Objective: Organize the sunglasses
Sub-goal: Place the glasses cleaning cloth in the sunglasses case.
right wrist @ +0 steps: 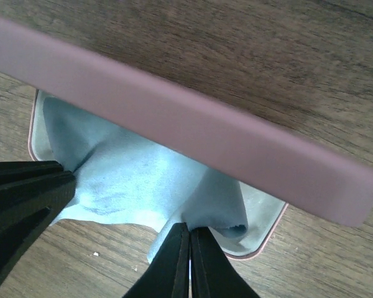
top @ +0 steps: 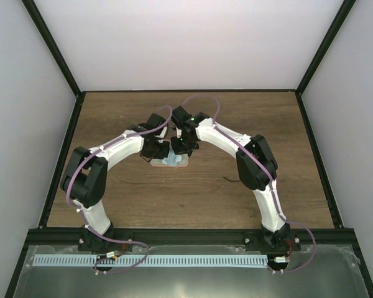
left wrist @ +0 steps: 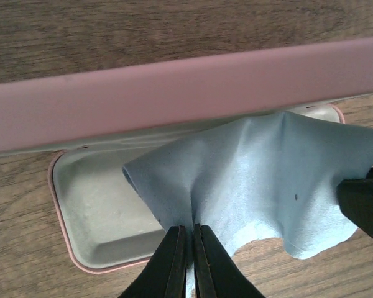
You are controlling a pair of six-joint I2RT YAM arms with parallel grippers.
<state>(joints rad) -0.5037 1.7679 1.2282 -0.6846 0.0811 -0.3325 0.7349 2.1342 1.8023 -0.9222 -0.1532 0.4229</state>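
Pinching the blue cloth (left wrist: pixel 267 174) from 2 sides, the left gripper (left wrist: pixel 188 231) and the right gripper (right wrist: pixel 188 230) each squeeze an edge tight over the open pink case (left wrist: pixel 93 211). The sunglasses (top: pixel 230 180) look like a thin dark bit on the table (top: pixel 267 124), away from the case. Pulling too hard could drag the light case or bunch the cloth.

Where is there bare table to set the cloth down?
Bare table along its far edge and between the arm bases. Crowded at centre: left hand and right hand pinch the cloth over the open case.
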